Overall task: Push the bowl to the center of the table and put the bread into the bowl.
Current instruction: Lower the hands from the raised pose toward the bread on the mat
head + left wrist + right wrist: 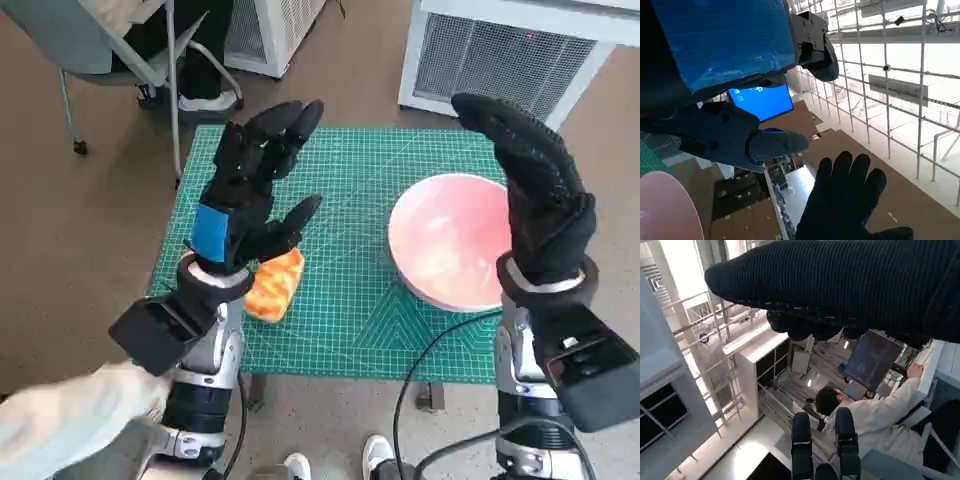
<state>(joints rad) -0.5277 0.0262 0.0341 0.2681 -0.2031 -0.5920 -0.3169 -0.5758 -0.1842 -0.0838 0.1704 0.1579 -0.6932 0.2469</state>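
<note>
Nearest, the bread (pixel 274 286) lies on the green mat (pixel 350 300) at about eight o'clock of the bench (pixel 200 160), just under the raised left robot hand (pixel 250 190), which is released, fingers spread and holding nothing. At about three o'clock sits the pink bowl (pixel 445 245), near the mat's edge. The right robot hand (pixel 535 190) hovers over its rim, fingers apart, empty. Beyond the bench stands a chair (pixel 110 55).
</note>
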